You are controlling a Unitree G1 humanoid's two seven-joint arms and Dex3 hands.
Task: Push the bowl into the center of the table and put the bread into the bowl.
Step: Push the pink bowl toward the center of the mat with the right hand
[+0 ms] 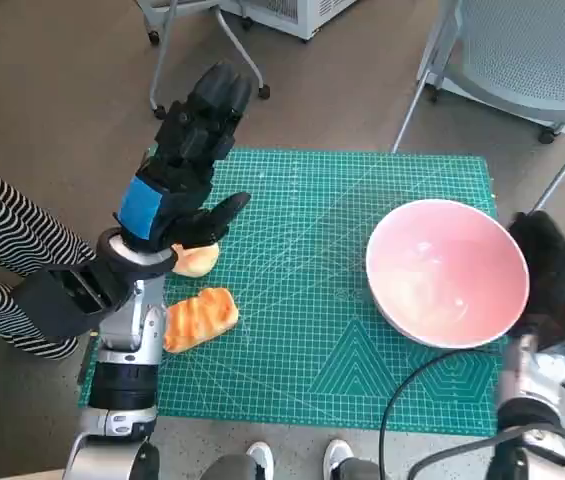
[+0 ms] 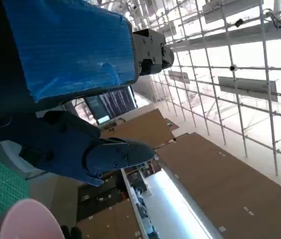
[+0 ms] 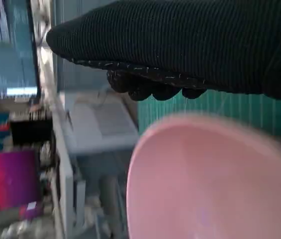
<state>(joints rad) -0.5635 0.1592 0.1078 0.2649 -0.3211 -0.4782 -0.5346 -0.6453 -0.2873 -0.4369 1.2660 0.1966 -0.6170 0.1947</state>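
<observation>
**Left hand raised, right hand against the bowl's rim**

While our left hand [image 1: 184, 165] hangs raised at the centre left of the head view, its fingers are spread and nothing lies in it. Just below it, partly hidden by the thumb, we see a pale round bun [image 1: 196, 260], and lower still a toasted bread roll [image 1: 200, 319], both on the green cutting mat [image 1: 302, 370] near its left edge. At the right edge of the frame our gloved right hand [image 1: 550, 270] rests against the outer rim of the pink bowl [image 1: 447, 272], which stands on the right side of the mat. Whether those fingers curl round the rim we cannot tell. Striped legs [image 1: 2, 240] show at far left, a chair [image 1: 522, 60] at upper right.
</observation>
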